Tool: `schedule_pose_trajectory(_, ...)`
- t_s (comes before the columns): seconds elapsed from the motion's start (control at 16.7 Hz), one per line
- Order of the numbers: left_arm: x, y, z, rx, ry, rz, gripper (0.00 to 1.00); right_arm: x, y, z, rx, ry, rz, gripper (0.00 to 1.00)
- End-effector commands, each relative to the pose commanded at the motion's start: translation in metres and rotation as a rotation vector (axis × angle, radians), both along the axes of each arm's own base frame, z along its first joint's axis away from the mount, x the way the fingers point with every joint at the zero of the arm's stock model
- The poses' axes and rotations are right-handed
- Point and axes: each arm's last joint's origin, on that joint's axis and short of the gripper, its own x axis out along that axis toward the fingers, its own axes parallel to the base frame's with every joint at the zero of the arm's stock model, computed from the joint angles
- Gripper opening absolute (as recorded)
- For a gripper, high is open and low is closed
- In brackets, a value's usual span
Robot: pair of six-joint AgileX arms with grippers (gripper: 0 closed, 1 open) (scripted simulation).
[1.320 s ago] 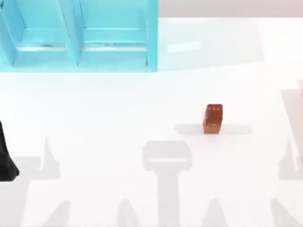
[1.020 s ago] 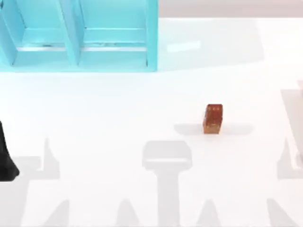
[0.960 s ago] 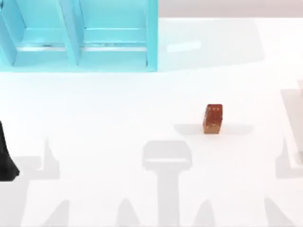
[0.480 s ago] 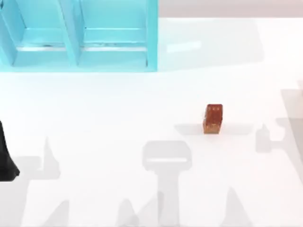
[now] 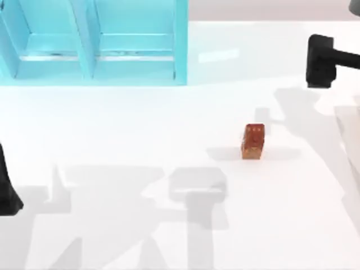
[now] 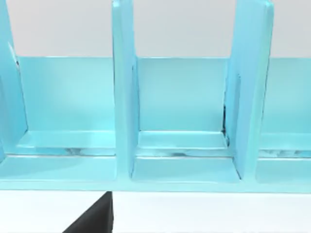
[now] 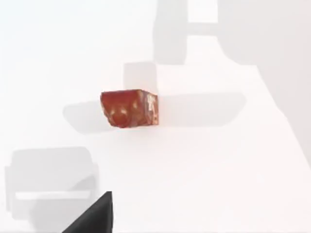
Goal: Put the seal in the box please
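The seal (image 5: pixel 253 141) is a small reddish-brown block standing upright on the white table, right of centre, with nothing touching it. It also lies on the bare table in the right wrist view (image 7: pixel 129 108). The box (image 5: pixel 180 50) is a light blue open case with upright dividers at the back left; the left wrist view faces its compartments (image 6: pixel 124 97). My right gripper (image 5: pixel 320 61) hangs dark at the back right, well apart from the seal and behind it to the right. My left gripper (image 5: pixel 7 191) sits at the left edge, parked.
The white table (image 5: pixel 140 129) stretches between the seal and the box with only grey shadows on it. The box's right wall stands at about the table's middle along the back edge.
My right arm has swung into view at the back right, and its shadows have shifted across the table. The seal and the left arm have not moved.
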Motion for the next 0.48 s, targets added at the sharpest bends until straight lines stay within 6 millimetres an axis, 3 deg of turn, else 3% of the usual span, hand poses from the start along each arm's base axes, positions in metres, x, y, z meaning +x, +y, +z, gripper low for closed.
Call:
schedule_pose_trajectory(0.24,0.0,0.0,0.0,0.0,0.0,0.0,1.0,0.063,0.054,-0.031,-0.078,0.236,0.039,1.0)
schedule_pose_trajectory(0.48,0.0,0.0,0.0,0.0,0.0,0.0,1.0,0.097,0.093,-0.071,-0.151,0.382,0.077,1.0)
